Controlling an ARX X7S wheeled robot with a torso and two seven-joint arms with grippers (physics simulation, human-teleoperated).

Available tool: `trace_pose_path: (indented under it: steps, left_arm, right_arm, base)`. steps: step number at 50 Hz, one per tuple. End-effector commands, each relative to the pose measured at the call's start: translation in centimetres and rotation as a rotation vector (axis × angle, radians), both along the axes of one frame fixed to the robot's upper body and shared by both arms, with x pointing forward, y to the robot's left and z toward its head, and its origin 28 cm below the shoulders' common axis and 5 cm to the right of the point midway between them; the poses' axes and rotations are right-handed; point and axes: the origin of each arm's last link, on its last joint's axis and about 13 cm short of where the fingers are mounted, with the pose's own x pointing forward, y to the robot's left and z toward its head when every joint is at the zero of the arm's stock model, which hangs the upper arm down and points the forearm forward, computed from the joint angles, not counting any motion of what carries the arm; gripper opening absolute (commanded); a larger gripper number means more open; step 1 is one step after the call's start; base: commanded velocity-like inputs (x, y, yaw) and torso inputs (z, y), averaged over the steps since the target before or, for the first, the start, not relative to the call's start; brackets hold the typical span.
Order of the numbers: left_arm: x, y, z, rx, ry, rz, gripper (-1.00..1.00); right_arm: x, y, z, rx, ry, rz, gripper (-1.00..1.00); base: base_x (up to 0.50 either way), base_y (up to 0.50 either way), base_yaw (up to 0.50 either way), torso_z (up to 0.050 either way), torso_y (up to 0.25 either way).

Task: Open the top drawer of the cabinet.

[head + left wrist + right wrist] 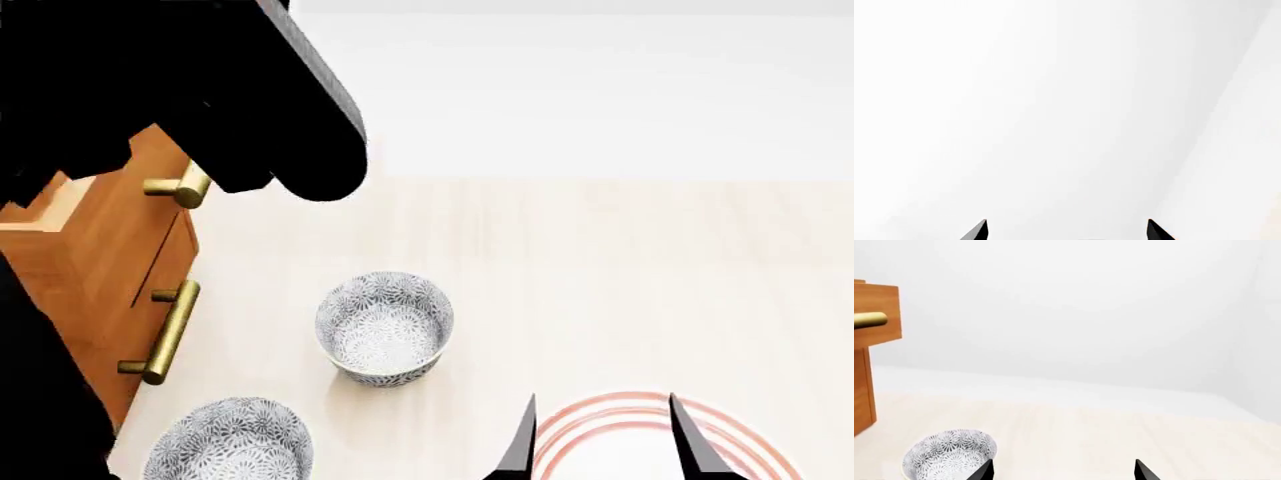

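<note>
The top drawer [877, 315] juts past the cabinet [100, 250]; bare worktop [601, 270] spreads rightward. Both claws, left [1067, 231] and right [603, 440], gape; only the head view shows both bowls [384, 328]

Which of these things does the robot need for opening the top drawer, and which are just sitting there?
For the job:
- the top drawer, sticking out from the cabinet
- its brass handle
- the left arm above that handle

Just lying about:
- the patterned bowl in the middle
- the second bowl near the cabinet
- the red-ringed plate
- the lower drawer handle
</note>
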Motion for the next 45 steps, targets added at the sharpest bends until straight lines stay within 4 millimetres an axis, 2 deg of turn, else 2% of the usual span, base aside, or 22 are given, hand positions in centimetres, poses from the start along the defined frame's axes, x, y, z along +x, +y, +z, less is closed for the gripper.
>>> trace_pose_path:
  steps: [1,8,12,15,21,36,45]
  left_arm:
    - [-0.6,1.6,2.6,-0.192,0.099,-0.038,1.0]
    - [0.0,3.1,4.2,-0.423,0.233,-0.041,1.0]
    - [1.5,4.2,4.2,-0.514,0.298,-0.021,1.0]
    - [3.4,5.6,3.7,-0.634,0.39,0.011,1.0]
    - [5.8,6.3,3.4,-0.743,0.473,0.058,1.0]
    - [7.9,6.0,2.3,-0.805,0.54,0.128,1.0]
    - [9.0,5.1,2.8,-0.821,0.563,0.169,1.0]
  right_arm:
    - [0.0,-0.1,-0.4,-0.001,0.006,-0.009,1.0]
    - [0.0,-0.1,-0.7,-0.002,0.013,-0.011,1.0]
    - [0.1,0.0,-0.8,0.001,0.015,-0.01,1.0]
    - [0.4,0.1,-1.4,0.004,0.027,-0.008,1.0]
    - [0.6,-0.1,-1.5,0.0,0.032,-0.016,1.0]
    - [0.7,-0.2,-1.9,-0.005,0.04,-0.022,1.0]
    - [0.6,-0.3,-1.9,-0.007,0.041,-0.028,1.0]
  base:
    - [0.0,0.0,0.0,0.0,0.0]
    - [0.0,0.0,0.0,0.0,0.0]
    - [0.0,0.0,0.0,0.0,0.0]
    - [0.0,0.0,0.0,0.0,0.0]
    - [0.0,0.0,0.0,0.0,0.0]
    - [0.0,0.0,0.0,0.0,0.0]
    - [0.0,0.0,0.0,0.0,0.0]
